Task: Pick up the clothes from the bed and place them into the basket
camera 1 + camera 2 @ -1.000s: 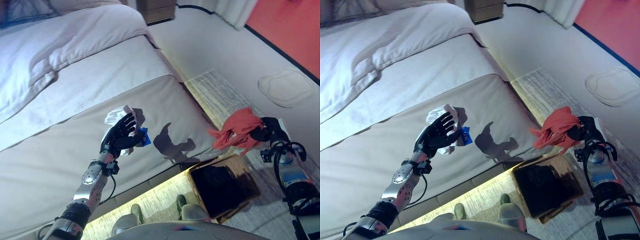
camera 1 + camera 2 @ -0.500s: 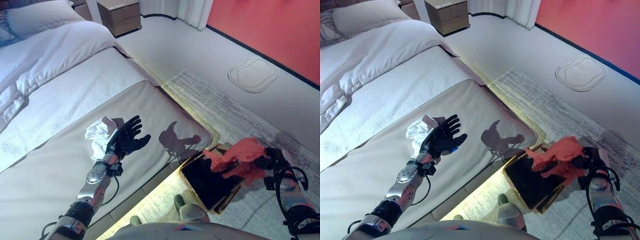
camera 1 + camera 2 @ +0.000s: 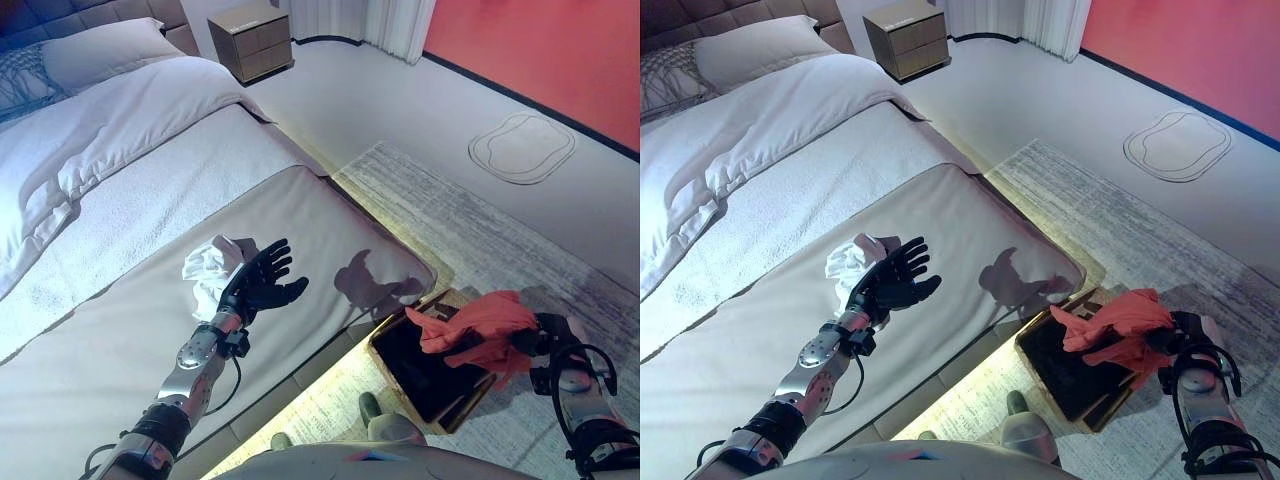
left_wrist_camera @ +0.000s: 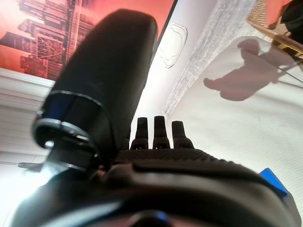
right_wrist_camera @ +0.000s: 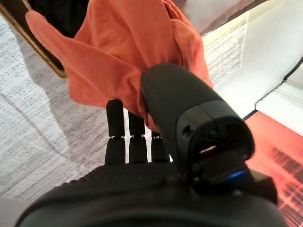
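Note:
My right hand is shut on an orange-red garment and holds it over the right part of the dark-lined wicker basket, which stands on the rug beside the bed. The right wrist view shows the thumb pinching the garment against the fingers. A crumpled white garment lies on the grey bedspread. My left hand hovers just right of it, open with fingers spread, holding nothing; its straight fingers show in the left wrist view.
White duvet and a pillow cover the far half of the bed. A nightstand stands beyond it. A patterned rug lies along the bed, with a flat round mat near the red wall.
The camera has shifted. My right hand has lowered the orange-red garment from beside the bed edge to over the basket. My left hand stays open by the white garment.

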Motion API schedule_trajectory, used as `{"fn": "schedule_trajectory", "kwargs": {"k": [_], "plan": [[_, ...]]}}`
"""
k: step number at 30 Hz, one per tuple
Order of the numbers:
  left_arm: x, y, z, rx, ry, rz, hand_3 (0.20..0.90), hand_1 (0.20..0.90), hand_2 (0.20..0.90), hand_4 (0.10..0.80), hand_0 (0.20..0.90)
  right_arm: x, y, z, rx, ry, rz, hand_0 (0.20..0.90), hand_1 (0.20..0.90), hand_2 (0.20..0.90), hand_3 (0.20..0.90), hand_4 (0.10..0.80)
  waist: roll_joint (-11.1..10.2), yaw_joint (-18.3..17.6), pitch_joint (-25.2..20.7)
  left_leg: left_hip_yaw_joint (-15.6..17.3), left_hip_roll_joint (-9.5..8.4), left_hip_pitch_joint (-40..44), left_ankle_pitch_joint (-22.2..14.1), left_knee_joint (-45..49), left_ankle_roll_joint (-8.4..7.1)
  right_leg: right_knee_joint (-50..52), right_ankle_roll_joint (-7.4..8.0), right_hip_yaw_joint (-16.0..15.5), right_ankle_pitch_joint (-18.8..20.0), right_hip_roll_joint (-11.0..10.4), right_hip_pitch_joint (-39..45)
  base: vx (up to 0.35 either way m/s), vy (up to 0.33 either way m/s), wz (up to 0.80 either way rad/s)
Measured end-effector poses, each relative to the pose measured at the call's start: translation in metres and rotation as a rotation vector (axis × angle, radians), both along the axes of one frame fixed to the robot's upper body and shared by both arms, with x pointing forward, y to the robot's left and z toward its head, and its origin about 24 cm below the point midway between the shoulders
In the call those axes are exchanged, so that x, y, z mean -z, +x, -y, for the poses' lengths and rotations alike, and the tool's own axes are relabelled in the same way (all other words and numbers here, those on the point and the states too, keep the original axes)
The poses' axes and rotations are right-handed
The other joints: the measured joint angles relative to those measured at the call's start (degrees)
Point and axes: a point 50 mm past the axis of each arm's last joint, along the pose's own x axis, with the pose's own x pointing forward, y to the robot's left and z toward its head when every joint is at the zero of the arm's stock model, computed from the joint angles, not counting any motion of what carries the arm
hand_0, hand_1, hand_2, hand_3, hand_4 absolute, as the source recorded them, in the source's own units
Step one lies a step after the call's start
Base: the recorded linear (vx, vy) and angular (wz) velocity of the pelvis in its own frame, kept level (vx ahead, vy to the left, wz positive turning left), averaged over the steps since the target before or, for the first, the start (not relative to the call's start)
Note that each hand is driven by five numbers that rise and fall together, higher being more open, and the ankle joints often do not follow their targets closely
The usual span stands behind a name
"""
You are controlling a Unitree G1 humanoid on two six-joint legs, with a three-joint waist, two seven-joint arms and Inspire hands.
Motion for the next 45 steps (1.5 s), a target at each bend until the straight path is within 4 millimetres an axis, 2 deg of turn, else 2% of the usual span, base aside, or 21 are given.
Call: {"fn": "schedule_trajectory", "kwargs": {"k": [6,15,20,23,28,31,38,41,45], "plan": [[0.000,0.000,-0.001,0.015,0.005,0.000,0.900,0.900,0.900,0.800,0.900,0.000,0.000,0.002,0.021,-0.018,0.009,0.900,0.900,0.900,0.900,0.800,0.62,-0.02,0.11,0.03,-0.03,-0.09,0.00,-0.01,0.00,-0.07,0.00,0.02,0.00,-0.07,-0.08,0.000,0.000,0.00],[0.000,-0.001,0.000,0.022,0.003,0.000,0.900,0.900,0.900,0.800,0.900,-0.001,0.002,0.003,0.030,-0.024,0.013,0.900,0.900,0.900,0.900,0.800,4.24,-0.06,0.59,0.24,-0.01,-0.29,-0.01,-0.06,0.00,-0.14,0.01,0.09,-0.01,-0.05,-0.41,0.005,0.002,0.00],[0.001,-0.002,0.000,0.023,0.000,-0.004,0.900,0.900,0.900,0.800,0.900,-0.002,0.002,0.003,0.032,-0.041,0.019,0.900,0.900,0.900,0.900,0.800,4.68,-0.07,0.66,0.26,-0.01,-0.93,0.05,-0.03,-0.01,-0.13,-0.10,0.06,0.11,-0.04,-1.02,0.010,0.003,0.00],[0.002,-0.004,0.000,0.020,-0.002,-0.009,0.900,0.900,0.900,0.800,0.900,-0.008,0.010,-0.001,-0.004,-0.052,0.054,0.900,0.900,0.900,0.900,0.800,4.52,-0.07,0.87,0.26,-0.03,-0.89,0.05,-0.03,-0.01,-0.13,-0.10,0.04,0.11,-0.06,-0.96,0.054,0.013,0.00],[0.009,-0.009,0.006,0.005,-0.029,-0.031,0.900,0.900,0.900,0.800,0.900,-0.032,0.043,-0.026,-0.179,-0.094,0.163,0.900,0.900,0.900,0.900,0.800,4.28,0.42,1.29,-0.38,0.01,-0.89,0.17,-0.02,0.00,-0.13,-0.10,-0.56,0.11,-0.07,-0.61,0.053,0.014,0.06],[0.014,-0.011,0.012,-0.017,-0.049,-0.051,0.900,0.900,0.900,0.800,0.900,-0.049,0.065,-0.042,-0.284,-0.123,0.223,0.900,0.900,0.900,0.900,0.800,3.73,1.70,2.06,-2.09,0.03,-0.90,0.56,-0.01,-0.14,-0.14,-0.12,-1.95,0.10,-0.10,0.13,0.058,0.018,0.26],[0.030,-0.018,0.003,-0.075,-0.007,-0.122,0.900,0.900,0.900,0.800,0.900,-0.091,0.117,-0.064,-0.404,-0.195,0.285,0.900,0.900,0.900,0.900,0.800,3.31,7.34,2.68,-7.58,-0.08,-3.36,2.34,0.02,-0.18,-0.15,-0.15,-7.36,0.07,-0.58,0.58,0.035,-0.015,0.39],[0.029,-0.017,-0.001,-0.075,0.017,-0.119,0.900,0.900,0.900,0.800,0.900,-0.119,0.141,-0.069,-0.412,-0.230,0.345,0.900,0.900,0.900,0.900,0.800,3.29,9.80,3.94,-10.38,-0.39,-5.76,3.13,0.89,-0.10,-0.15,-0.16,-9.71,0.06,-0.92,-0.05,-0.082,0.007,0.49],[0.025,-0.014,-0.009,-0.099,0.039,-0.098,0.900,0.900,0.900,0.800,0.900,-0.170,0.171,-0.074,-0.427,-0.270,0.463,0.900,0.900,0.900,0.900,0.800,3.74,13.27,7.95,-14.20,-1.04,-10.57,3.90,3.34,-0.36,0.48,-0.19,-13.26,0.07,-1.31,-2.06,-0.115,0.054,0.50]]}}
